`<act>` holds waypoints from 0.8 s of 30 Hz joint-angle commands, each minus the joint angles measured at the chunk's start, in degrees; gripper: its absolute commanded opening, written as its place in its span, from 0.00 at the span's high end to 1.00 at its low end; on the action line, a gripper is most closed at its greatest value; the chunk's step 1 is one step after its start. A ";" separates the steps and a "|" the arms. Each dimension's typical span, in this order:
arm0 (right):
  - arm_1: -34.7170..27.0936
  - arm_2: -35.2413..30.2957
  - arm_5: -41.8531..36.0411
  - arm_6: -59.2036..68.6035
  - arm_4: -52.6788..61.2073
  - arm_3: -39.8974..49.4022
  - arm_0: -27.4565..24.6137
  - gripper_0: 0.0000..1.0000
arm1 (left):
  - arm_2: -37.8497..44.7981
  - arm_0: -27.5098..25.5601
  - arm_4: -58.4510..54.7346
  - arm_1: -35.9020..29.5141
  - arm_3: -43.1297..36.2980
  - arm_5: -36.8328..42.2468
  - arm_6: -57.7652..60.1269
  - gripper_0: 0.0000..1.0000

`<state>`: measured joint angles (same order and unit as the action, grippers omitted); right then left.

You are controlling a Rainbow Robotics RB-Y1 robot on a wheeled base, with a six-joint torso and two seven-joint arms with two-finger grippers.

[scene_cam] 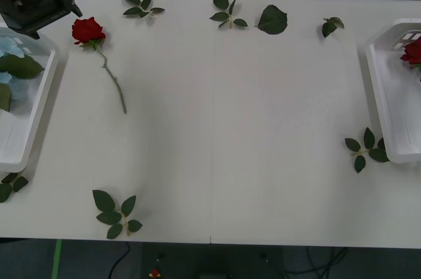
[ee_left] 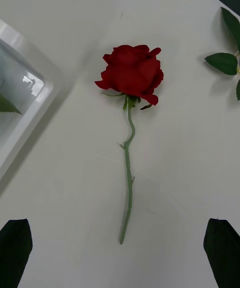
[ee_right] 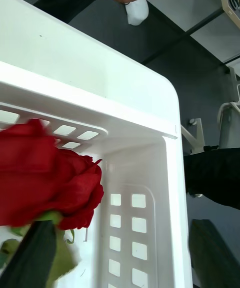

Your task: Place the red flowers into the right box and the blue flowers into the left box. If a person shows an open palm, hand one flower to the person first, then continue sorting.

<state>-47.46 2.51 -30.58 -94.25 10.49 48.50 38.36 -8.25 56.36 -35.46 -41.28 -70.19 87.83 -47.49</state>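
Black left claw hovers spread above rose.

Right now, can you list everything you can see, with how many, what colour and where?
red rose: one, on the table, far left, beside the left tray
red roses: two, in the right tray
blue flowers: pale blue, in the left tray, count unclear
left tray: white, left edge
right tray: white, right edge
leaf sprigs: green, several scattered on the table
left gripper: open, above the table rose
right gripper: over the right tray
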 commanded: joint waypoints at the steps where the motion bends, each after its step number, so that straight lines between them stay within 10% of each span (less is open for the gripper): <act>1: -2.20 0.39 0.78 -1.90 1.11 0.81 -0.39 0.00 | 0.17 -0.11 9.80 7.27 -1.09 -1.70 0.20 0.00; 11: -2.37 0.30 0.34 -2.25 6.65 1.51 -0.39 0.00 | -1.24 -7.23 28.34 16.41 0.23 -10.05 -1.38 0.00; 24: -2.90 -4.80 -20.84 -5.15 21.07 19.44 -2.85 0.00 | -3.96 -17.25 29.05 17.11 0.32 -22.61 -1.11 0.00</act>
<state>-47.48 0.88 -49.18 -97.69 28.40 62.23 37.37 -10.24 40.47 -6.07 -24.70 -69.46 67.52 -47.62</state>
